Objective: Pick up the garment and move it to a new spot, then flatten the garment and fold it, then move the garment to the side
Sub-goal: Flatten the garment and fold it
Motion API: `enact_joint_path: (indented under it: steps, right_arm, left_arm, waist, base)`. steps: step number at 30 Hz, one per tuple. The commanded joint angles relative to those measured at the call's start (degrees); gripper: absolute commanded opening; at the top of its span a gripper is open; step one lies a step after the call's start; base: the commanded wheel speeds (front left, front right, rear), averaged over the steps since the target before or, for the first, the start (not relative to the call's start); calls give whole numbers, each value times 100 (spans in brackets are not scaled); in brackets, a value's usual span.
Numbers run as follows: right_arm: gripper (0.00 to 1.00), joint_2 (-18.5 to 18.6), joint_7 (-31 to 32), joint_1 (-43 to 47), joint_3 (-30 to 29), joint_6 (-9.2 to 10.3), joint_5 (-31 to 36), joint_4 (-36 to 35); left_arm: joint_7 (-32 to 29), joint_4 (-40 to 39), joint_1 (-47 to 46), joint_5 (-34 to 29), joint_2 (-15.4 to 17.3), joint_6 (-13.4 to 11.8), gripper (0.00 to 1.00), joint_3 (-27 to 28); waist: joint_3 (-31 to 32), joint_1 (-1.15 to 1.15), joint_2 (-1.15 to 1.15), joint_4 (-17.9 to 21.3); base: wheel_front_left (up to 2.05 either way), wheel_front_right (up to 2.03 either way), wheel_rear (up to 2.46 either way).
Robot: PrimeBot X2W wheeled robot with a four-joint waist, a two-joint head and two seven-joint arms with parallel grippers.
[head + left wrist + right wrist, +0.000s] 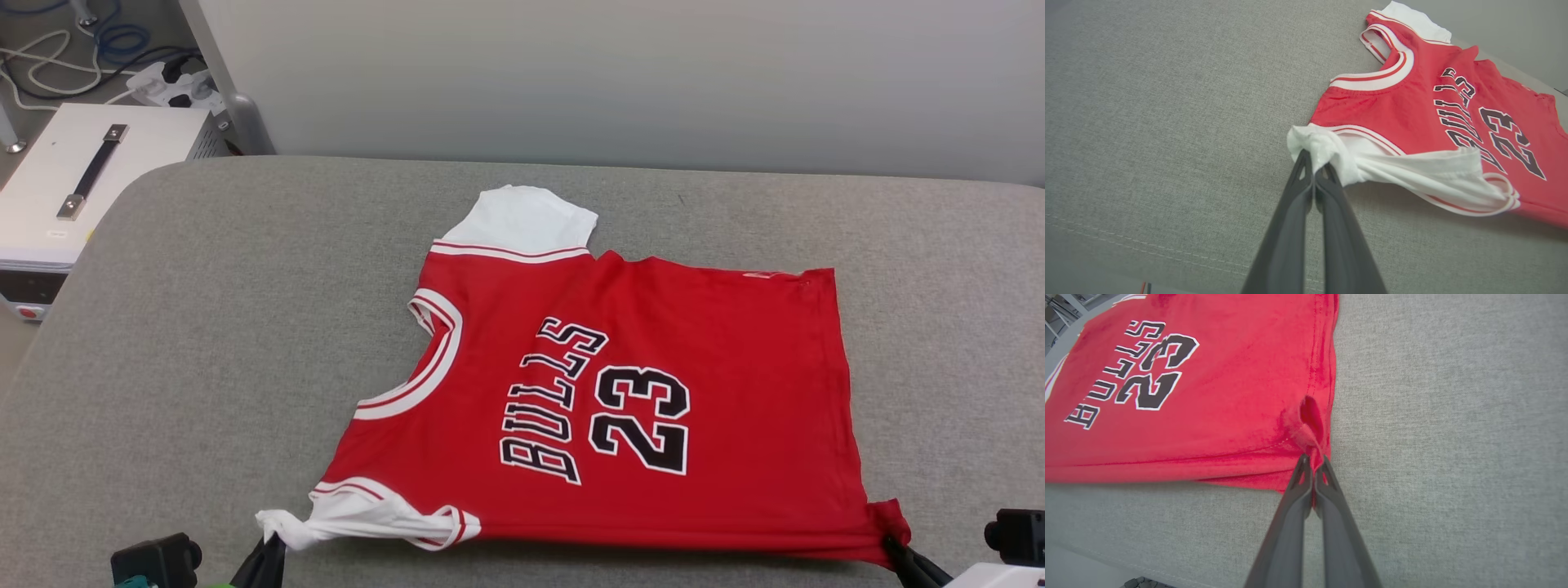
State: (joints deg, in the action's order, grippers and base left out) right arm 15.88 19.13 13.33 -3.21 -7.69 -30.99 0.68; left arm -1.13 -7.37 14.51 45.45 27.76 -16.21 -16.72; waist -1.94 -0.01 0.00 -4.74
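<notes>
The garment, a red jersey with white sleeves and a black "BULLS 23" print, lies spread face up on the grey cushion, collar toward the left. My left gripper is shut on the bunched white near sleeve; the pinch shows at the tips of my left gripper. My right gripper is shut on the near red hem corner, which puckers up at the tips of my right gripper. The near edge of the garment is lifted slightly, casting a shadow.
The grey cushion runs wide to the left and right of the jersey. A white case with a black handle and cables sit on the floor at the far left. A pale wall stands behind.
</notes>
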Motion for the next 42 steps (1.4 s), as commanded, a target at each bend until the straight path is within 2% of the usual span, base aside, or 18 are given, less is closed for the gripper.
enact_joint_path:
  steps: [1, 7, 8, 16, 29, 42]
  right_arm:
    - [0, -14, 90, 111, -165, 20, 85, -133]
    - [0, -182, 382, 168, -363, 20, 325, -515]
    - [0, -198, 439, 34, -412, 20, 477, -604]
    - [0, -67, 524, -716, -277, 20, 836, -575]
    - [0, 300, 539, -1852, 320, 20, 888, 61]
    - [0, 431, 315, -2266, 838, 20, 696, 873]
  left_arm:
    - [20, -49, 103, 34, 134, -84, 0, 129]
    - [-55, -200, -77, -22, 215, -57, 0, 96]
    - [-118, -131, -449, -77, 215, 55, 0, 9]
    - [-300, 390, -1749, -256, 105, 466, 0, -305]
    - [-337, 1642, -3119, -296, -222, 981, 0, -575]
    - [-463, 2825, -3618, -126, -552, 1452, 0, -855]
  waist:
    - [-40, 1, 0, -15]
    - [-176, 1, 0, -80]
    - [-282, 1, 0, -101]
    - [-678, 1, 0, -30]
    - [-1278, 1, 0, 70]
    - [-1427, 1, 0, 58]
  base:
    - [0, 0, 0]
    - [0, 0, 0]
    - [0, 0, 0]
    - [0, 0, 0]
    - [0, 0, 0]
    - [0, 0, 0]
